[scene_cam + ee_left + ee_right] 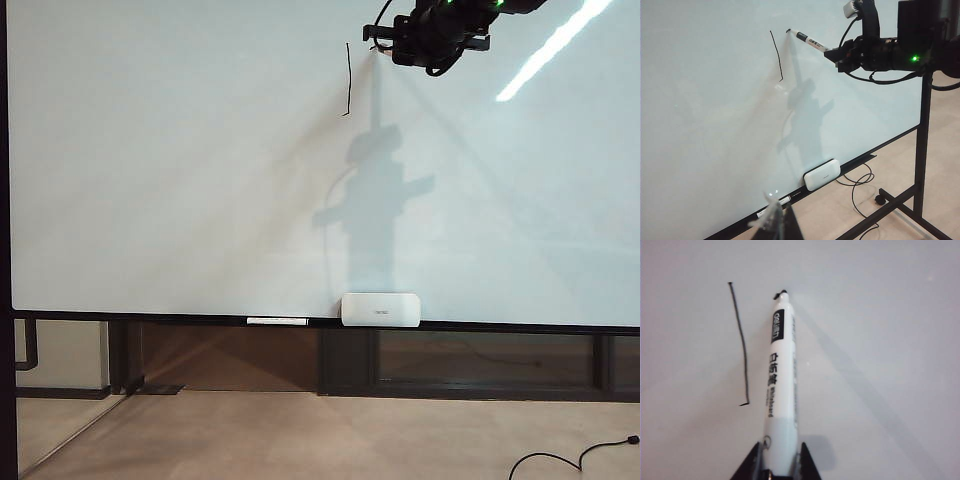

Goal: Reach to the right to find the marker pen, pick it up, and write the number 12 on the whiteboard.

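The whiteboard (180, 170) fills the exterior view. High on it stands one thin, slightly bent black stroke (348, 80), and a second, short mark has begun at the pen's tip. My right gripper (781, 447) is shut on the marker pen (780, 380), a white barrel with black lettering. The pen's dark tip is at the board, just right of the stroke's (741, 345) top end. In the left wrist view the pen (810, 41) slants from the right gripper (832, 52) to the board (700, 110). My left gripper (774, 215) is held up and away from the board, fingers together, holding nothing.
A white eraser block (380, 309) and a long white marker (277, 321) rest on the board's bottom ledge. The board's dark stand leg (922, 150) and a black cable (860, 180) are on the floor at the board's right end.
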Controlling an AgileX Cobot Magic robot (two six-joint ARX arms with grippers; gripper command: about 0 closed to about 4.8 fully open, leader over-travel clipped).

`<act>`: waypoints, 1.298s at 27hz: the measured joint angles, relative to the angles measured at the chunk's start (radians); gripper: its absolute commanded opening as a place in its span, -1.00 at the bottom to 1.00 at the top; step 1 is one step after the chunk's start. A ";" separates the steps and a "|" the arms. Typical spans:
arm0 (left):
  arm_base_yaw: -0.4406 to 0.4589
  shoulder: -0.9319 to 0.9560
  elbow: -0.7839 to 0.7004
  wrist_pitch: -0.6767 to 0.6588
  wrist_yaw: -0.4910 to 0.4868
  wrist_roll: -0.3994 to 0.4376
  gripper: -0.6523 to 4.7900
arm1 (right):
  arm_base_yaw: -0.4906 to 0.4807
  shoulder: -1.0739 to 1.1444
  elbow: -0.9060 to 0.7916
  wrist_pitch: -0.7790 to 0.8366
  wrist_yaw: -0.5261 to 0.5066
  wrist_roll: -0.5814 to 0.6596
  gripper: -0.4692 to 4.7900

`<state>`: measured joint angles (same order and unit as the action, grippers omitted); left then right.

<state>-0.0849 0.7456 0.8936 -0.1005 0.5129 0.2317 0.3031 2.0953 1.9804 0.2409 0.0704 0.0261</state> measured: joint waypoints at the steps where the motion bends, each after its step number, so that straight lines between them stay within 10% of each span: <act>1: 0.000 0.000 0.000 0.000 0.000 0.000 -0.78 | 0.000 -0.002 0.000 -0.005 0.010 0.000 -0.84; 35: 0.000 -0.014 0.000 0.000 0.000 -0.004 -0.78 | -0.003 -0.042 0.000 -0.220 0.107 -0.013 -0.84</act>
<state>-0.0849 0.7319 0.8936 -0.1009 0.5129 0.2279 0.2996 2.0529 1.9804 0.0208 0.1776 0.0135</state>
